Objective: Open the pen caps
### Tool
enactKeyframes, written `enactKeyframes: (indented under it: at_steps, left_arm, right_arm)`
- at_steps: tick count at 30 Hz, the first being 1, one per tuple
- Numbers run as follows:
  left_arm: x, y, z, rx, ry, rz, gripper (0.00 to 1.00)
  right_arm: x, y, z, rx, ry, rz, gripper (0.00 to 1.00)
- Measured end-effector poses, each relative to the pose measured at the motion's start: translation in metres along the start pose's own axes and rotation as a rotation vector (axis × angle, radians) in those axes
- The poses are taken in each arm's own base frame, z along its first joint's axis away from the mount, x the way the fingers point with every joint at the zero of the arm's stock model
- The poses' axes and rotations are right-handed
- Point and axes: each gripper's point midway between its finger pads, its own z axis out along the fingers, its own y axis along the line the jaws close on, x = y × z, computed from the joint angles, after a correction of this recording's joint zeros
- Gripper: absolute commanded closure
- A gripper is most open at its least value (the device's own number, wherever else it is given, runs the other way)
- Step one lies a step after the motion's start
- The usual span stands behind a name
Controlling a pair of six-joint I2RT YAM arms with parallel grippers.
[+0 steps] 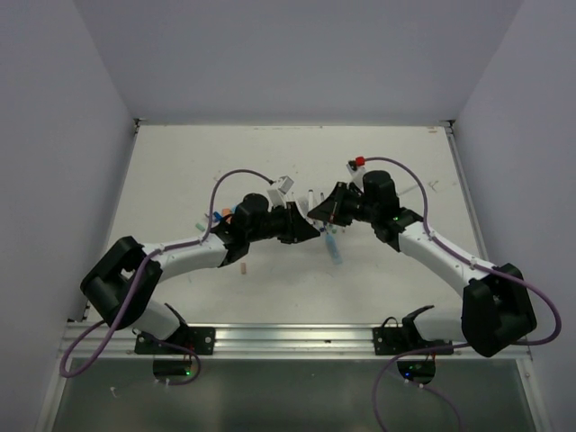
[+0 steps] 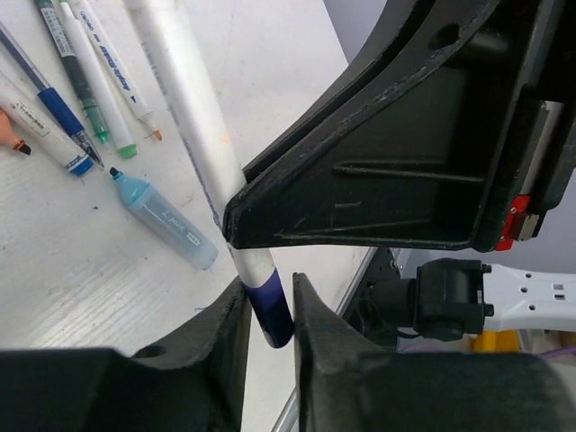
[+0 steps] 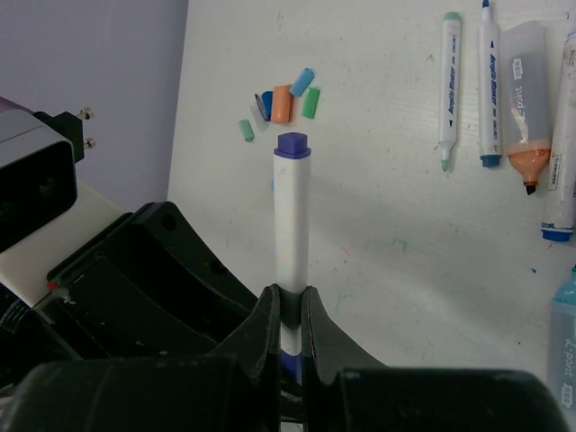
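left gripper point(image 2: 270, 286) is pinched on the dark blue pen cap point(image 2: 273, 315), with a finger against each side of it. right gripper point(image 3: 288, 295) is clamped tight on the same white pen point(image 3: 292, 225), just beside that cap. past the pen's free tip lies a cluster of loose caps point(image 3: 283, 101). to one side of the pen is a row of other pens point(image 3: 486, 90), uncapped. beyond the pen, white table point(image 1: 180, 162) runs to the far edge.
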Motion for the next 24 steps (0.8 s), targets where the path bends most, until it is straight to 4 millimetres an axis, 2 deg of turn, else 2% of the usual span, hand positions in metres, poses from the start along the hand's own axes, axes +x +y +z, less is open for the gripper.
enactKeyframes:
  at_steps: [1,2,5,7,9,13,14,16,17,18,24]
  left_arm:
    - [0.000,0.000,0.000,-0.001,0.000,-0.003,0.86]
    - [0.001,0.001,0.000,-0.006,0.002,-0.009,1.00]
    - [-0.001,0.007,0.001,-0.024,-0.002,-0.025,1.00]
    - [0.000,0.009,0.001,-0.034,0.004,-0.029,1.00]
    - [0.002,0.012,0.002,-0.047,0.013,-0.034,1.00]
    - [0.008,0.018,0.003,-0.069,0.036,-0.035,1.00]
    - [0.008,0.018,0.003,-0.072,0.039,-0.030,1.00]
    - [0.009,0.019,0.003,-0.077,0.046,-0.022,1.00]
    - [0.010,0.021,0.002,-0.086,0.053,-0.023,1.00]
    - [0.012,0.022,0.002,-0.093,0.059,-0.019,1.00]
    - [0.011,0.040,-0.001,-0.196,0.066,0.002,1.00]
  right_arm:
    - [0.000,0.000,0.000,0.000,-0.001,-0.001,1.00]
    - [-0.001,0.000,0.000,-0.001,-0.003,-0.002,1.00]
    - [-0.004,-0.001,0.001,0.000,-0.014,-0.008,1.00]
    - [-0.003,-0.003,0.003,0.004,-0.008,-0.005,0.85]
    - [-0.001,-0.006,0.006,0.007,0.002,-0.004,0.77]
    - [0.007,-0.013,0.014,0.014,0.040,0.006,0.73]
    - [0.012,-0.014,0.017,0.013,0.057,0.008,0.74]
    - [0.018,-0.015,0.022,0.009,0.082,0.009,0.82]
    - [0.020,-0.014,0.024,0.006,0.090,0.007,0.88]
    - [0.022,-0.014,0.027,0.007,0.097,0.003,1.00]
    - [0.024,-0.020,0.041,0.072,0.090,-0.020,1.00]
